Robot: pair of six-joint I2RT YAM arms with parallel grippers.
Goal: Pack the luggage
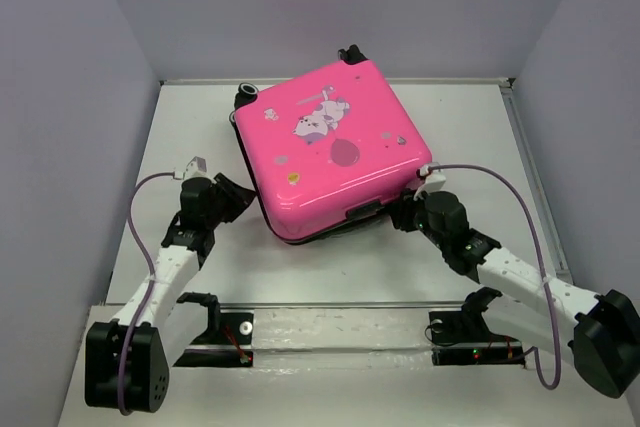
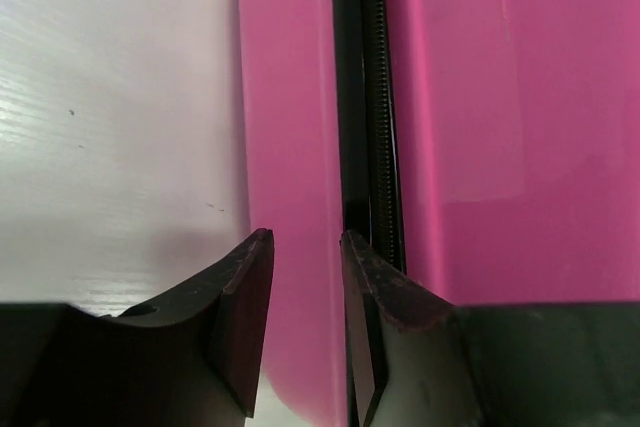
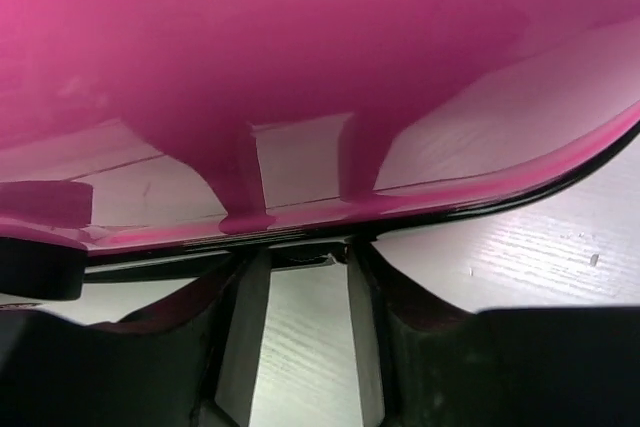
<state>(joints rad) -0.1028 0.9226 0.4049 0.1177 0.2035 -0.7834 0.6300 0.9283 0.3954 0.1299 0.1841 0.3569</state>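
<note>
The luggage, a hot-pink hard shell with a cartoon animal print, lies shut and flat on the white table. My left gripper sits at its left corner. In the left wrist view the jaws stand apart, facing the pink side wall just left of the black zipper seam, with nothing clamped. My right gripper is at the case's near right edge. In its own view the tips reach the black seam under the pink shell, apart, with bare table showing between them.
Two black wheels stick out at the case's far side. A dark handle sits on its near edge. Grey walls close the table on three sides. A mounting rail runs along the front.
</note>
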